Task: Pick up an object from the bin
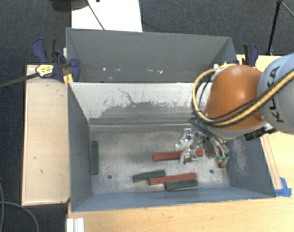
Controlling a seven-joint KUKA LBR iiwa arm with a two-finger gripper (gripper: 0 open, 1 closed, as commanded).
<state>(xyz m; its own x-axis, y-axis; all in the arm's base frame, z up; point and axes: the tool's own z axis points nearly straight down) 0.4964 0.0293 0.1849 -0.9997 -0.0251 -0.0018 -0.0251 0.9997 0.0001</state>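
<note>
At least six loose bars: long, flat-sided rectangular sticks with matte faces, at least three red-brown and three green, all lying flat on the bin floor.
Bin (151,62): grey sheet metal with sloping walls; the floor is scuffed and speckled, and pale scratches mark the far wall.
Gripper (188,149): bright, bare-metal assembly pointing down onto the floor right of centre, nearer the right wall than the left. How far it is spread cannot be told.
Gripper contact: its metal tip meets the right end of the upper red-brown bar (166,156). Whether that bar is pinched or only touched cannot be told.
Upper red-brown bar: lies about mid-floor, its length running left to right, reaching from the gripper toward the floor's centre.
Lower red-brown bar (173,179): close to the near wall, its length along that wall, just below the gripper and apart from it.
Mid-green bar (148,176): at the left end of the lower red-brown bar, slightly tilted, touching it or nearly so.
Dark green bar (181,186): directly along the near side of the lower red-brown bar, in contact with it and next to the near wall.
Lone green bar (94,157): at the foot of the left wall, its length running from near wall to far wall, well apart from the others.
Orange cover (233,95): smooth, glossy, rounded dome on the wrist, above the right part of the bin.
Cables (200,88): black and yellow, looped around the cover's left side.
Arm (282,81): pale grey rounded casing, entering over the right rim.
</note>
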